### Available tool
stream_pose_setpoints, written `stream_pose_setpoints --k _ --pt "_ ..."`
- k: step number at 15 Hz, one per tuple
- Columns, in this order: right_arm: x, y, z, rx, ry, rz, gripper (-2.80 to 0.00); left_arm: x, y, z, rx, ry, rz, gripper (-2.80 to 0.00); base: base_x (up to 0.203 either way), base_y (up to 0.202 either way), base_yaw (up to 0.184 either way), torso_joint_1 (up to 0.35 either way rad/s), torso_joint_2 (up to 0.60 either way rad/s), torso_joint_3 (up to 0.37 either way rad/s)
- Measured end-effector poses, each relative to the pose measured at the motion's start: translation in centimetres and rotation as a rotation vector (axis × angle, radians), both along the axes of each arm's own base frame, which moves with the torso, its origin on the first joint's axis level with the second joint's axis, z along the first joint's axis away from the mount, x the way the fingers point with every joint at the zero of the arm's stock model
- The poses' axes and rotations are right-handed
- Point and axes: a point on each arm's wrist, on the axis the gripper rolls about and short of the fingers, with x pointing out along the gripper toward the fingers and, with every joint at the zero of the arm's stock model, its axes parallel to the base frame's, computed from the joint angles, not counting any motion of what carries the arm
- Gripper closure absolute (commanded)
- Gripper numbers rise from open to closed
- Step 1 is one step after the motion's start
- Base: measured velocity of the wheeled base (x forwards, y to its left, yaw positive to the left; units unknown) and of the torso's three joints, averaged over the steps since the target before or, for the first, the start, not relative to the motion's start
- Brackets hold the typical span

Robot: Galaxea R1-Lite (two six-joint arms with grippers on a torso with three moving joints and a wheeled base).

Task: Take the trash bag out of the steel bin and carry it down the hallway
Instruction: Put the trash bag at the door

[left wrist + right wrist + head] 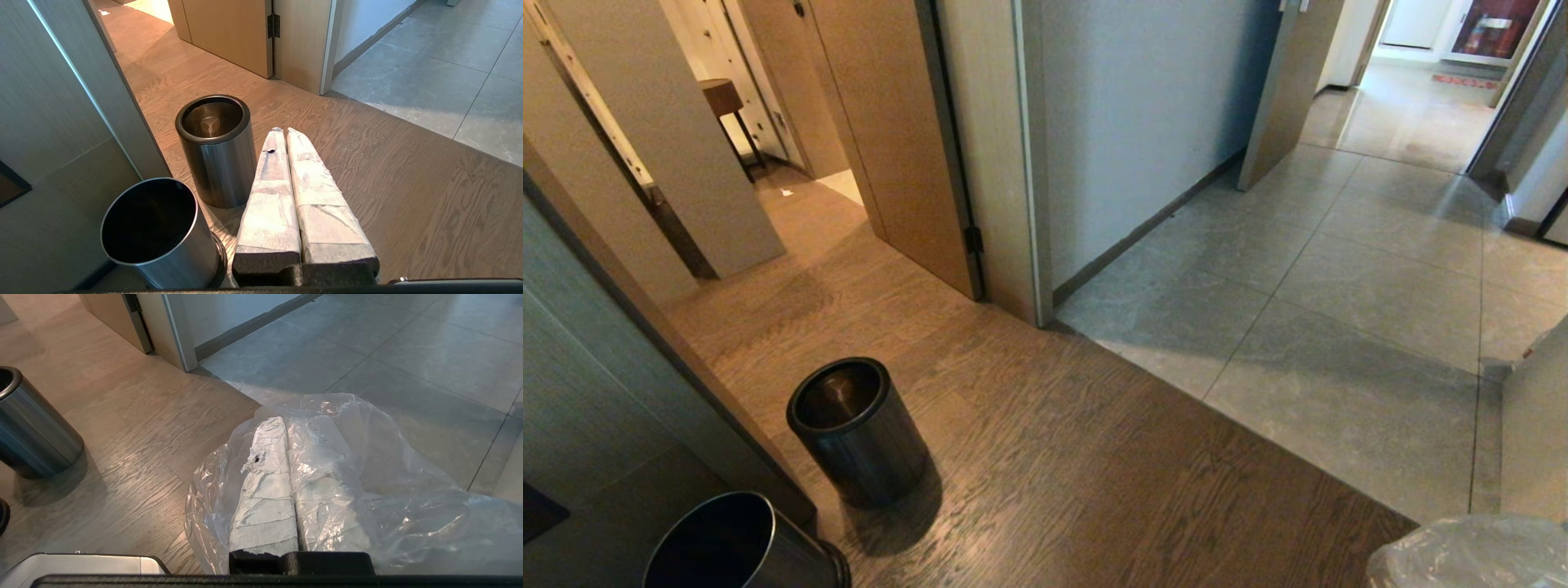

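The steel bin stands upright and empty on the wooden floor at the lower left, dark with a black rim; it also shows as the steel bin and the steel bin. The trash bag is thin clear plastic bunched around my right gripper, which is shut on its film. A corner of the trash bag shows at the lower right of the head view. My left gripper is shut with nothing in it, just right of the bin. The hallway of grey tiles runs ahead to the right.
A second, shinier metal bin stands nearest me at the left, against a grey panel wall. An open wooden door and a wall corner divide the wooden floor from the tiles. A pale wall edge stands at the right.
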Motion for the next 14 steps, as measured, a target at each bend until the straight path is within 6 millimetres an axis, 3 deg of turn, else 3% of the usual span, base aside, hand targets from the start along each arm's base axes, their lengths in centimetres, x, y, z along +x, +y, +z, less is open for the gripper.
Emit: stream_pose_setpoints --k 14 --pt "0.0 0.0 0.0 0.0 0.0 -0.001 0.0 0.0 0.0 0.0 0.0 0.0 0.001 0.0 0.0 0.0 0.0 0.0 0.0 0.0"
